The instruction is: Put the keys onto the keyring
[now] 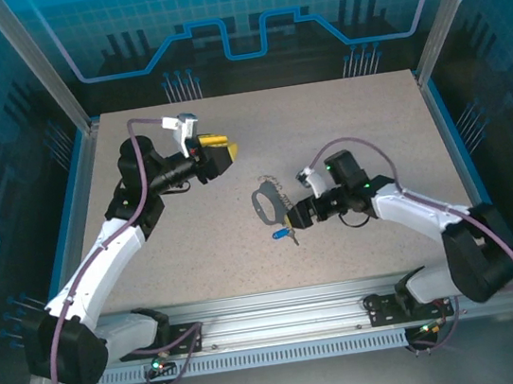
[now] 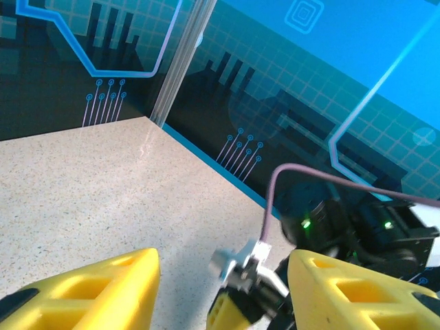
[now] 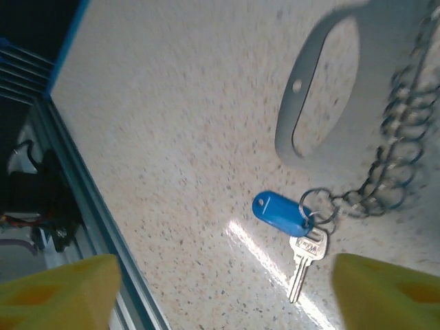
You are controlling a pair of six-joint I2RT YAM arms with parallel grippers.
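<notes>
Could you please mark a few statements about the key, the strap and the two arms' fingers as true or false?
1. The silver key lies flat on the table. True.
2. The left fingers clamp the strap. False: they are apart and hold nothing.
3. The right fingers are wide apart. True.
4. The blue tag rests on the strap. False: it lies on bare table, apart from the strap.
</notes>
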